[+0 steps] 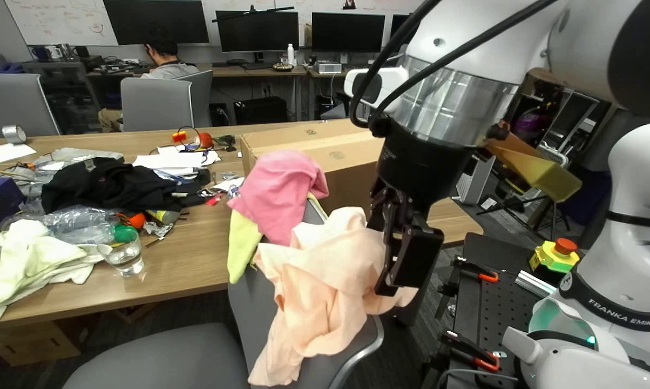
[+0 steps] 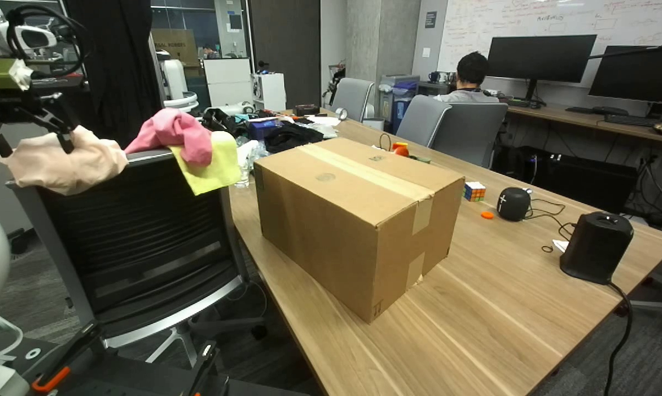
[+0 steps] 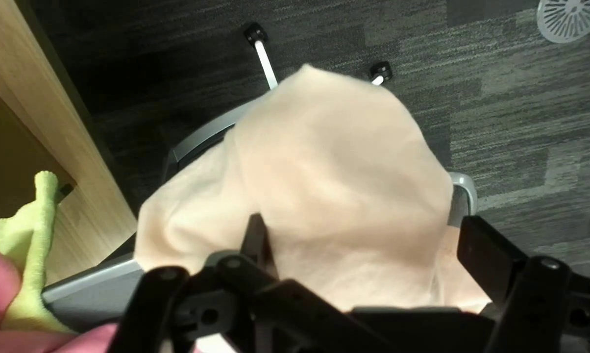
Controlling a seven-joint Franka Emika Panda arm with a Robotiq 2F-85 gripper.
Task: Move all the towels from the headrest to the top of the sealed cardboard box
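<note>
We see the arm (image 1: 579, 46) spanning the upper right of the frame in an exterior view, its white base (image 1: 627, 259) at the right edge. The black wrist (image 1: 419, 159) slants a little, lower end toward the left, and beneath it the hand (image 2: 37, 152) points down at the peach towel (image 1: 325, 286). In the wrist view we look past its two fingers (image 3: 488, 255), spread wide, one at lower middle and one at lower right, with peach cloth showing between them; whether either tip touches the cloth, we cannot tell.

The peach towel is bunched over the headrest (image 2: 149, 156), at left in an exterior view, directly under the hand. Beside it on the same edge, nearer the middle of the frame, the pink towel (image 2: 177, 132) lies over the yellow-green towel (image 2: 215, 165), which hangs down. We have the sealed cardboard box (image 2: 358, 209) at the centre of that frame, standing on the bench (image 2: 474, 286), near the draped towels but apart from them.
</note>
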